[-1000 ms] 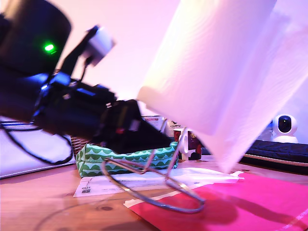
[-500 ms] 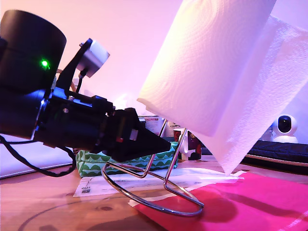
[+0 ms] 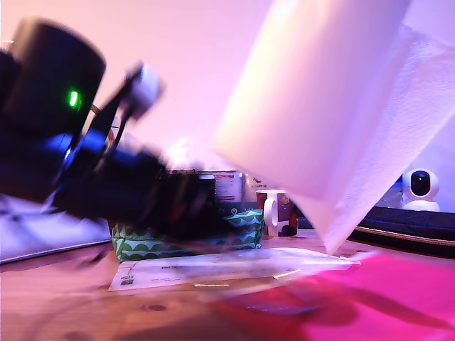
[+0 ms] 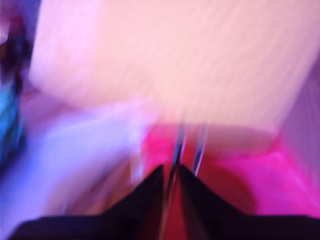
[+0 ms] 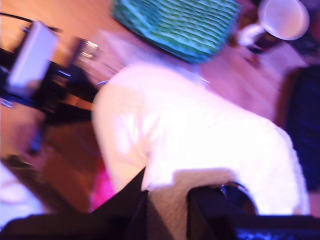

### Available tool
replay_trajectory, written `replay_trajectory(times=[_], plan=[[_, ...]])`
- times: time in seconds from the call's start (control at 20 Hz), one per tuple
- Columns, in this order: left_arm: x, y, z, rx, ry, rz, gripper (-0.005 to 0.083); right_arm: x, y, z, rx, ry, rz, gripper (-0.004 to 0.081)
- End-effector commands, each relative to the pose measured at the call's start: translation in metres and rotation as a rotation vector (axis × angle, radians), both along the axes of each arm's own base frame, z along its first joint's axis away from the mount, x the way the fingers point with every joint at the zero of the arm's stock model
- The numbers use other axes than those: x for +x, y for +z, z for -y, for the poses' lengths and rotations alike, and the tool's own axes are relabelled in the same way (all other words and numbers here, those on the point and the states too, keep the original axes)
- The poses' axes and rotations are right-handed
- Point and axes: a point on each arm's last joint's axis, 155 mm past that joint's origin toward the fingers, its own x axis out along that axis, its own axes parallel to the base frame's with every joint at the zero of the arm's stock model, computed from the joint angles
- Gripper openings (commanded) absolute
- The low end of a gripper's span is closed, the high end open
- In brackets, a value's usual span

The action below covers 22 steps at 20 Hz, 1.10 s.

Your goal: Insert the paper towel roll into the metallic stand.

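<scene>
Two arms mid-air: my second gripper (image 5: 167,200) has jaws clenched on the paper towel roll (image 3: 320,92), tilted above the worktop; my first gripper (image 4: 171,172) pinches the metallic stand (image 4: 187,145) rod. Risk: w/ everything blurred, rod misses core

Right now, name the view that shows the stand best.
The first wrist view: the stand shows as two blurred chrome rods between my first gripper's jaws. The exterior view gives only a faint motion smear low down. The second wrist view shows none of it that I can make out.
</scene>
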Motion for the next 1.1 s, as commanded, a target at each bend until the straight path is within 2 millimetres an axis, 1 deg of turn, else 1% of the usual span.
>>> replay_trajectory(times=[0.0, 0.25, 0.45, 0.55, 0.65, 0.8, 0.9, 0.95, 1.05], plan=[[-0.007, -0.015, -0.008, 0.031, 0.004, -0.041, 0.0134, 0.011, -0.003, 0.006, -0.031, -0.03, 0.012, -0.0012], [-0.007, -0.017, -0.011, 0.045, 0.014, -0.052, 0.0133, 0.011, -0.003, 0.005, -0.013, -0.051, 0.005, -0.0012], [-0.004, -0.011, -0.012, 0.035, 0.022, -0.042, 0.0133, 0.0, -0.004, -0.013, 0.053, 0.003, -0.042, -0.0012], [-0.003, -0.011, -0.016, 0.047, 0.033, -0.052, 0.0133, -0.006, -0.005, -0.022, 0.077, 0.039, -0.063, -0.0012], [0.001, -0.014, -0.026, 0.08, 0.07, -0.07, 0.0132, -0.01, -0.005, -0.026, 0.078, 0.077, -0.075, -0.0012], [0.006, -0.02, -0.045, 0.159, 0.127, -0.075, 0.013, -0.024, -0.006, -0.039, 0.125, 0.169, -0.127, -0.0012], [0.012, -0.02, -0.058, 0.196, 0.183, -0.075, 0.0127, -0.029, -0.006, -0.045, 0.149, 0.193, -0.147, -0.0012], [0.016, -0.019, -0.065, 0.212, 0.215, -0.071, 0.0105, -0.029, -0.006, -0.045, 0.151, 0.196, -0.149, -0.0012], [0.023, -0.015, -0.078, 0.236, 0.275, -0.059, 0.0017, -0.035, -0.005, -0.051, 0.169, 0.219, -0.167, -0.0012]])
